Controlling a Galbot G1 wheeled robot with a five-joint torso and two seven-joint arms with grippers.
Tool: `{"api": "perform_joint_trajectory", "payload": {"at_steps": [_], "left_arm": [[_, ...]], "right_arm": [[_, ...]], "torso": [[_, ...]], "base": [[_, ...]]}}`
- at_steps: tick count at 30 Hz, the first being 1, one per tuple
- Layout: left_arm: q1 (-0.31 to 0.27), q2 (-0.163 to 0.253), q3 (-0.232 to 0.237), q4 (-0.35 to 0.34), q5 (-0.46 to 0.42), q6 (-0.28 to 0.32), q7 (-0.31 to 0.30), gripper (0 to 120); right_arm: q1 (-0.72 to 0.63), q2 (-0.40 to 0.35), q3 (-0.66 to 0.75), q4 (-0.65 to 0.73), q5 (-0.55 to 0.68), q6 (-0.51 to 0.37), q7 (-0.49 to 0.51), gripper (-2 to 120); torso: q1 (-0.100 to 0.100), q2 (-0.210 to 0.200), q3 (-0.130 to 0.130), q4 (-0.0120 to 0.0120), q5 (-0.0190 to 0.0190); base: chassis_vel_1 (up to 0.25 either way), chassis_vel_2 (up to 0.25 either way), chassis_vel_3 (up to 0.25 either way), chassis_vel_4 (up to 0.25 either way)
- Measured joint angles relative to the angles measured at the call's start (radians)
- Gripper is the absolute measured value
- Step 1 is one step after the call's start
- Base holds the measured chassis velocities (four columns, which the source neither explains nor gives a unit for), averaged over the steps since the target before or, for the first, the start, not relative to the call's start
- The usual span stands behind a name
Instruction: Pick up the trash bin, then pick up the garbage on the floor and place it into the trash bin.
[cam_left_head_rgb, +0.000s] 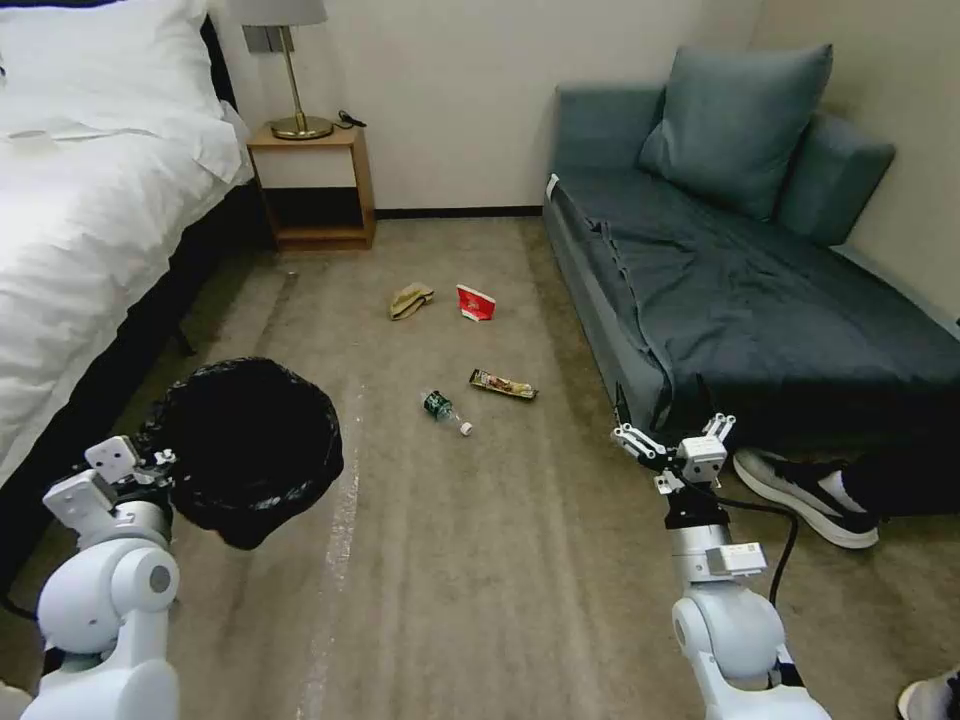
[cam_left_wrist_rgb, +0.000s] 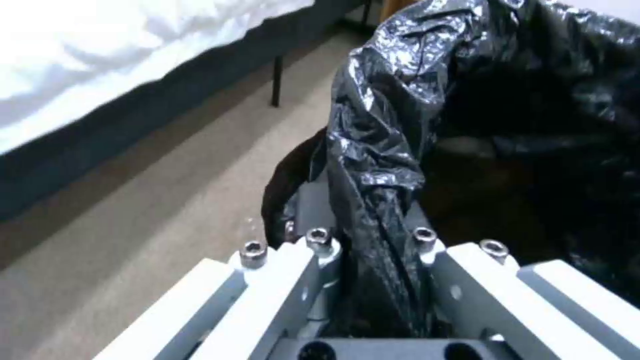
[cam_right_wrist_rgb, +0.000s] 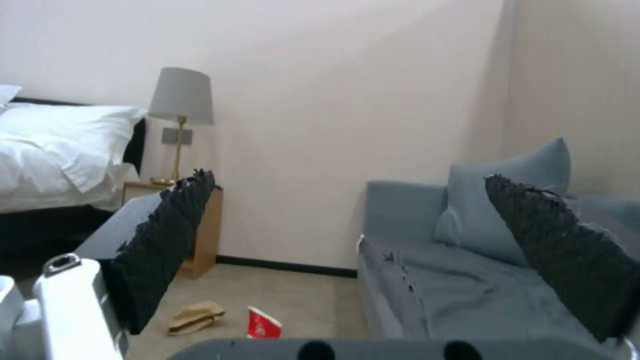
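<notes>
The trash bin (cam_left_head_rgb: 250, 450), lined with a crinkled black bag, hangs at my front left, with my left gripper (cam_left_head_rgb: 160, 465) shut on its near rim. In the left wrist view the fingers (cam_left_wrist_rgb: 320, 250) pinch the bag-covered rim of the trash bin (cam_left_wrist_rgb: 400, 150). The garbage lies on the carpet ahead: a clear bottle (cam_left_head_rgb: 445, 408), a shiny wrapper (cam_left_head_rgb: 503, 384), a red-and-white cup (cam_left_head_rgb: 474, 302) and a tan paper bag (cam_left_head_rgb: 410, 299). My right gripper (cam_left_head_rgb: 675, 440) is open near the sofa's corner and holds nothing. Its wrist view looks between the pads (cam_right_wrist_rgb: 167, 250) at the cup (cam_right_wrist_rgb: 263, 323) and paper bag (cam_right_wrist_rgb: 195, 317).
A white bed (cam_left_head_rgb: 80, 220) runs along the left. A wooden nightstand (cam_left_head_rgb: 312, 185) with a lamp stands at the far wall. A blue-grey sofa (cam_left_head_rgb: 750, 300) takes up the right side. Open carpet lies between bed and sofa around the litter.
</notes>
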Motion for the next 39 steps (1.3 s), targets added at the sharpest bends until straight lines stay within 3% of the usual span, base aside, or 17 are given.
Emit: {"api": "perform_joint_trajectory", "payload": {"at_steps": [8,19,25,39], "left_arm": [[0.030,-0.013,-0.006,-0.054,0.060,-0.011,0.108,4],[0.032,-0.018,0.005,-0.053,0.111,-0.009,0.181,4],[0.032,-0.022,0.003,-0.054,0.146,-0.020,0.201,4],[0.043,-0.030,0.008,-0.099,0.120,-0.028,0.175,4]], "right_arm": [[-0.006,0.014,0.011,-0.024,0.006,-0.001,-0.021,100],[-0.005,0.026,0.025,-0.039,0.022,-0.009,-0.033,100],[-0.006,0.028,0.029,-0.041,0.029,-0.010,-0.038,100],[-0.010,0.033,0.038,-0.048,0.036,-0.005,-0.063,100]], "torso": [[0.000,0.000,0.000,0.0001,0.0000],[0.000,0.000,0.000,0.0001,0.0000],[0.000,0.000,0.000,0.0001,-0.0001],[0.000,0.000,0.000,0.0001,0.0000]], "base": [[0.000,0.000,0.000,0.000],[0.000,0.000,0.000,0.000],[0.000,0.000,0.000,0.000],[0.000,0.000,0.000,0.000]]}}
